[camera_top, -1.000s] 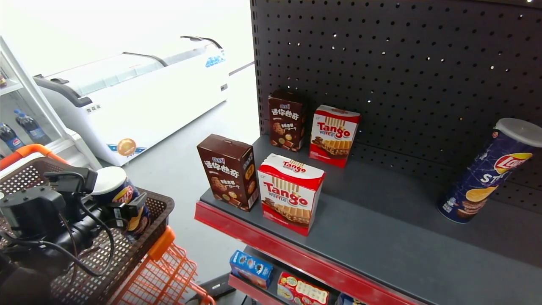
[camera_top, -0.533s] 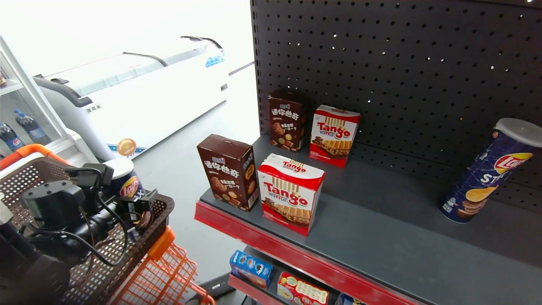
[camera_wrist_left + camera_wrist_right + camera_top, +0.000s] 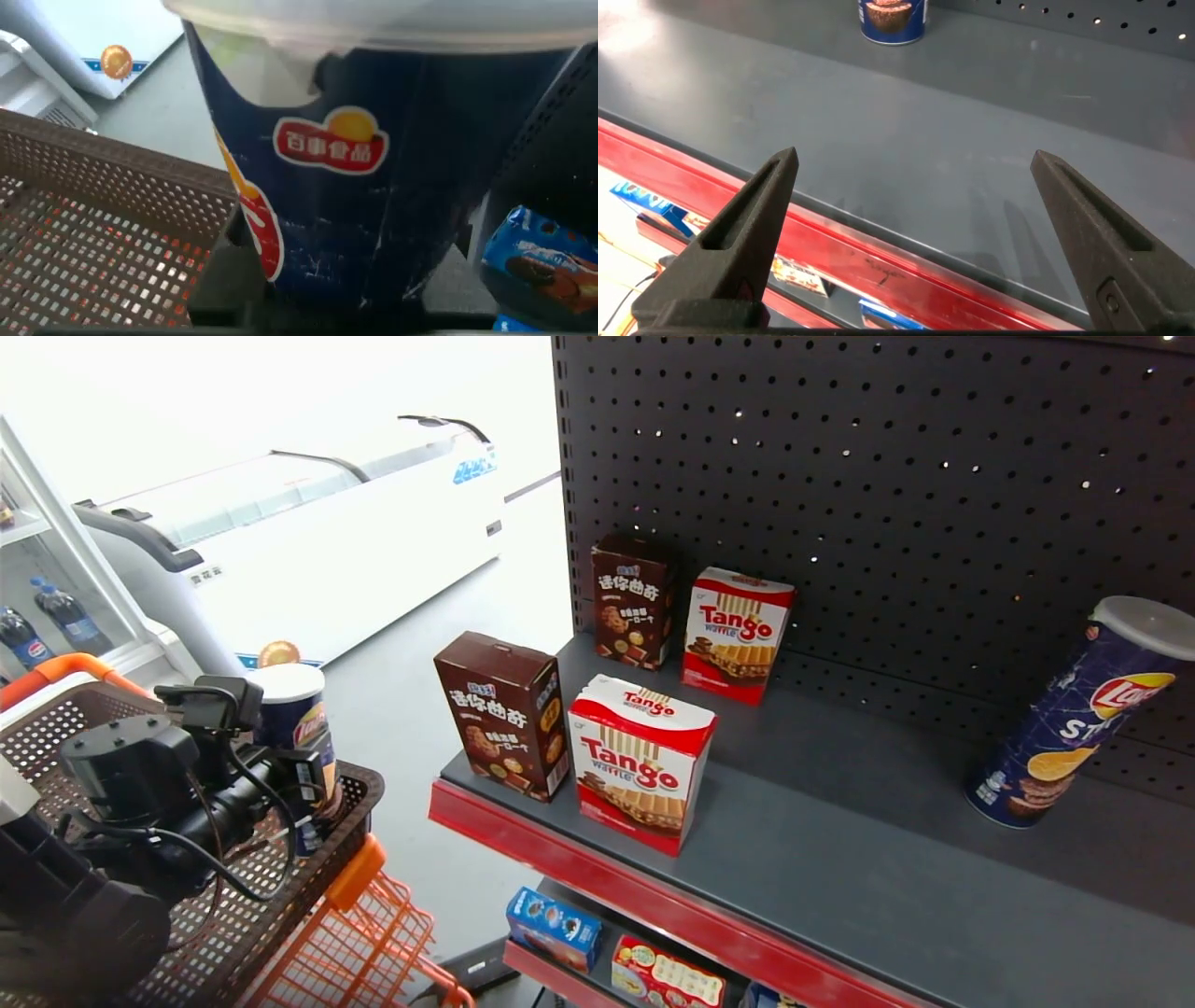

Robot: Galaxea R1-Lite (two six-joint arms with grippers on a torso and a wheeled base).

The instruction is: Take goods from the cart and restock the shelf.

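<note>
My left gripper (image 3: pixel 297 765) is shut on a dark blue chip can (image 3: pixel 297 728) with a white lid, held upright in the brown cart basket (image 3: pixel 359 784) at the left. The same can (image 3: pixel 374 177) fills the left wrist view up close. On the grey shelf (image 3: pixel 840 840) a second blue chip can (image 3: pixel 1074 719) stands upright at the right. Two brown cookie boxes (image 3: pixel 509 714) and two red-and-white wafer boxes (image 3: pixel 639 761) stand at the shelf's left end. My right gripper (image 3: pixel 924 243) is open, hovering over the shelf front with nothing between its fingers.
A red lip (image 3: pixel 607 877) runs along the shelf's front edge, with snack packs (image 3: pixel 555 924) on the lower shelf. The orange cart frame (image 3: pixel 364 933) sits below the basket. A white chest freezer (image 3: pixel 308 541) stands behind. Bare shelf spans the middle (image 3: pixel 906 121).
My left gripper has closed on the chip can in the basket and moved slightly right, toward the shelf. The can now stands more upright.
</note>
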